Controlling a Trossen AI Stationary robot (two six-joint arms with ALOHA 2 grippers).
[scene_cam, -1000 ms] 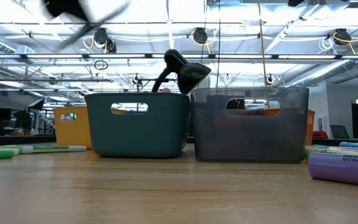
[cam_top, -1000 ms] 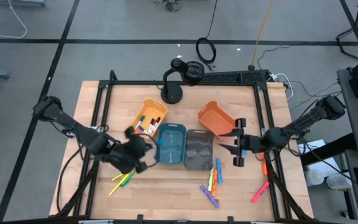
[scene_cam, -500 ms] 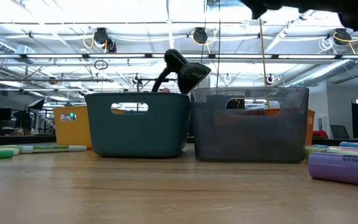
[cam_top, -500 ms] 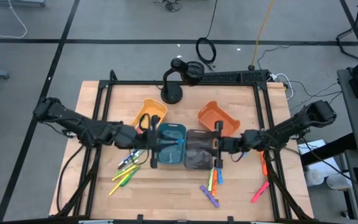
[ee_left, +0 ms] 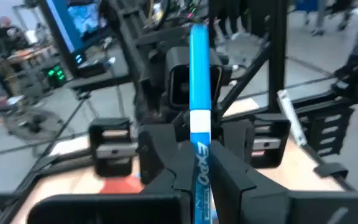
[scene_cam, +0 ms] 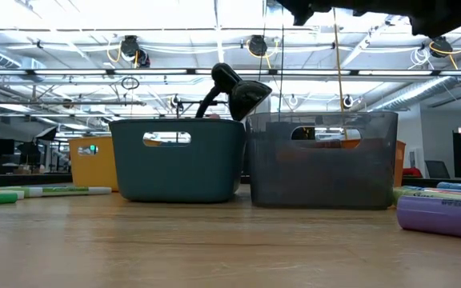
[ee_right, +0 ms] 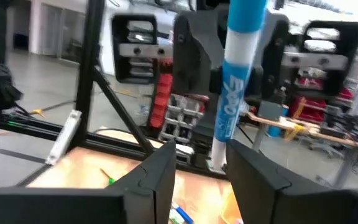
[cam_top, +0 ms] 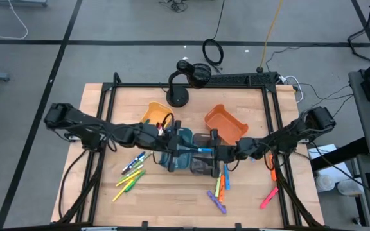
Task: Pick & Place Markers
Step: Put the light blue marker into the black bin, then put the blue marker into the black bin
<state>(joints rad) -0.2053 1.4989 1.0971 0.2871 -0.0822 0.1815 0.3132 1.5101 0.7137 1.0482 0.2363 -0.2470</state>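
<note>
Two arms meet over the middle of the worktop (cam_top: 249, 192), a blue marker (cam_top: 191, 149) stretched between them above the teal bin (cam_top: 178, 146) and grey bin (cam_top: 205, 157). The left claw (cam_top: 170, 146) is clamped shut on one end of the marker; in its wrist view the marker (ee_left: 199, 118) stands up from between its fingers (ee_left: 166, 163). The right claw (cam_top: 215, 150) faces it from the other side, its fingers set narrowly apart at the marker's far end; in the right wrist view the marker (ee_right: 236, 81) rises between those fingers (ee_right: 157, 165), and I cannot tell whether they touch it.

Behind the teal bin sits a yellow bin (cam_top: 153, 115) with a few markers in it, and behind the grey bin an orange bin (cam_top: 225, 123). More markers lie loose on the worktop: a yellow and green cluster (cam_top: 131, 173) near the left front, a mixed group (cam_top: 219, 189) in front of the grey bin, and a pink marker (cam_top: 268, 197) toward the right front edge.

From the low view, the teal bin (scene_cam: 176, 160) and grey bin (scene_cam: 322, 160) stand side by side, with a purple marker (scene_cam: 442, 216) lying close at the right and green and white ones (scene_cam: 30, 194) at the left.
</note>
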